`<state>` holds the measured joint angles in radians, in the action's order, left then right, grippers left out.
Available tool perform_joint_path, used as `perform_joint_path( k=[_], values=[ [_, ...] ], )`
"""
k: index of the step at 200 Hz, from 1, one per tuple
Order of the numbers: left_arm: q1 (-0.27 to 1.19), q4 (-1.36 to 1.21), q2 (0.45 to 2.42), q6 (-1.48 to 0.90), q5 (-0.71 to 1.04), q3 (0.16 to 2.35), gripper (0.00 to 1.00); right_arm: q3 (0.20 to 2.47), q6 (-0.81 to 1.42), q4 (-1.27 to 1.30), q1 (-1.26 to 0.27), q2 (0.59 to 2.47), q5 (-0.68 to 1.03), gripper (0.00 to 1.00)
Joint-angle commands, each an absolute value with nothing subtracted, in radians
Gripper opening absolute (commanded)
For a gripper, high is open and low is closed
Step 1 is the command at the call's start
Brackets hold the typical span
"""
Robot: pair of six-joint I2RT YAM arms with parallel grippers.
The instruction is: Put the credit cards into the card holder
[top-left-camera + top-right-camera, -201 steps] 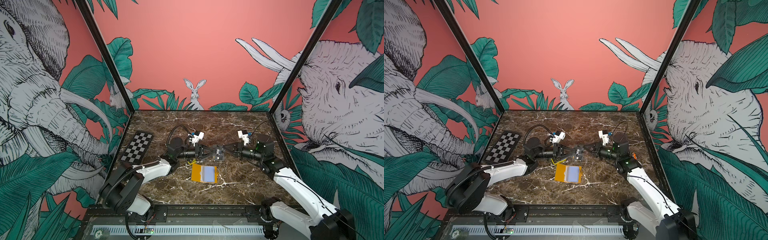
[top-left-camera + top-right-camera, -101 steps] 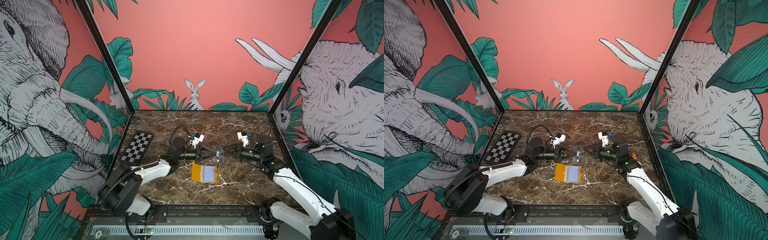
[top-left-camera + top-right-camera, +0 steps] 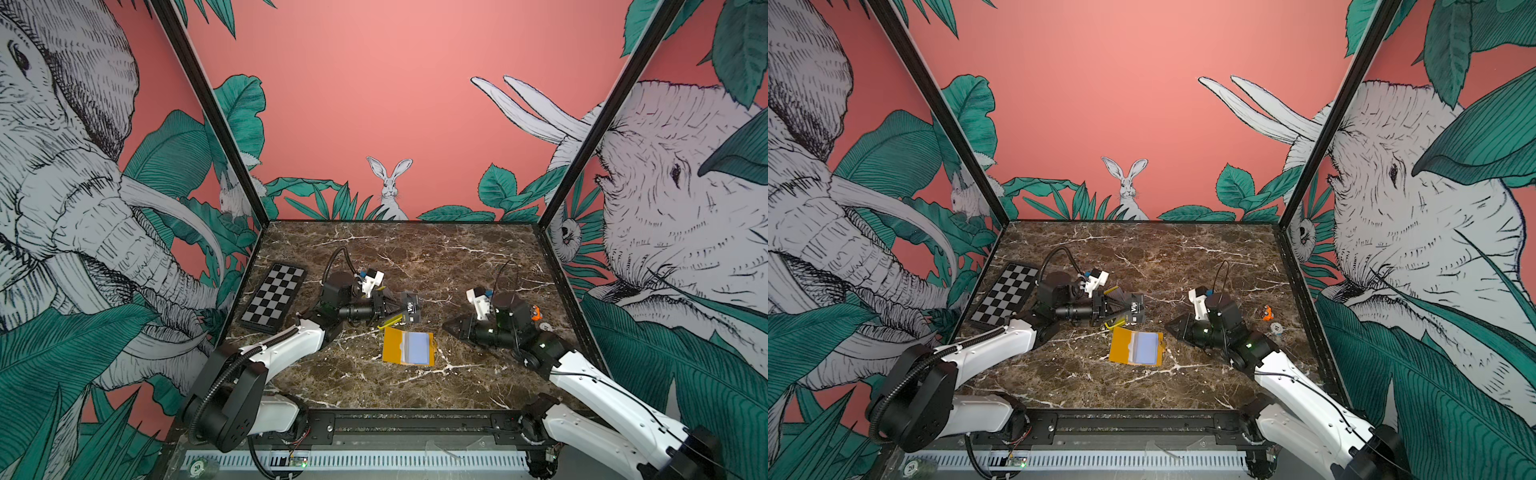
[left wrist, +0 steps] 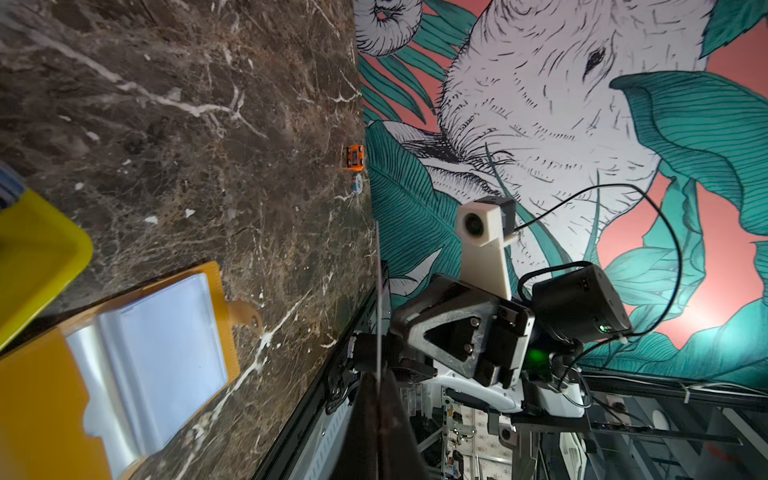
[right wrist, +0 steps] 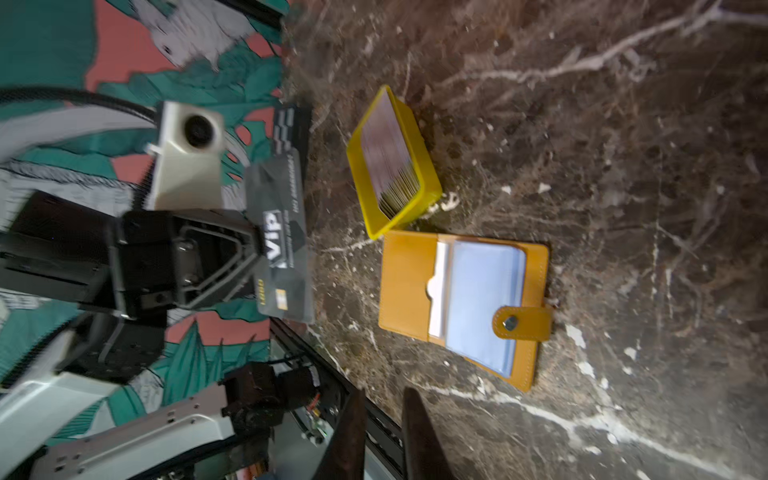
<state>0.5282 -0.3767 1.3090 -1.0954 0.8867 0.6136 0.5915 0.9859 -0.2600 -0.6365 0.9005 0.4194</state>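
My left gripper [image 3: 397, 309] is shut on one black credit card [image 3: 410, 308] with white "VIP" lettering and holds it on edge above the table. The left wrist view shows that card [image 4: 379, 291] only as a thin line running out of the closed jaws. The right wrist view shows its face [image 5: 286, 249]. More credit cards [image 5: 388, 166] are stacked in a yellow tray. The card holder [image 3: 409, 347] lies open and flat, clear sleeves up [image 5: 482, 299], just in front of the held card. My right gripper [image 3: 449, 327] sits to its right, slightly open [image 5: 384, 399] and empty.
The yellow plastic tray [image 5: 428, 195] stands just behind the card holder, under the left gripper. A checkerboard plate [image 3: 274, 297] lies at the far left. A small orange object [image 3: 535, 311] and a white round cap [image 3: 544, 327] lie near the right wall.
Both grippers met at the card in the middle. The left gripper closed on it, and the right gripper let go, opened a little and moved lower.
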Motion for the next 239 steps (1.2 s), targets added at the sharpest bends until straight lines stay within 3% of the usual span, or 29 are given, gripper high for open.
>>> perform_joint_path(
  k=[1,38,101,118,169,239],
  values=[
    [0.526,-0.209,1.244,-0.954,0.851,0.589,0.02,0.587,0.942,-0.344,-0.716,0.935,0.21,0.19],
    [0.526,-0.122,1.186,-0.897,0.795,0.543,0.02,0.585,0.924,-0.351,-0.811,1.043,0.089,0.28],
    [0.526,-0.126,1.153,-0.897,0.745,0.499,0.02,0.668,0.867,-0.319,-0.875,1.274,0.038,0.51],
    [0.525,-0.123,1.15,-0.895,0.747,0.5,0.02,0.684,0.855,-0.29,-0.882,1.313,0.032,0.53],
    [0.526,-0.115,1.149,-0.889,0.741,0.497,0.02,0.74,0.842,-0.325,-0.887,1.412,-0.027,0.52],
    [0.532,-0.142,1.158,-0.902,0.741,0.486,0.02,0.75,0.824,-0.334,-0.887,1.479,-0.103,0.31]
  ],
)
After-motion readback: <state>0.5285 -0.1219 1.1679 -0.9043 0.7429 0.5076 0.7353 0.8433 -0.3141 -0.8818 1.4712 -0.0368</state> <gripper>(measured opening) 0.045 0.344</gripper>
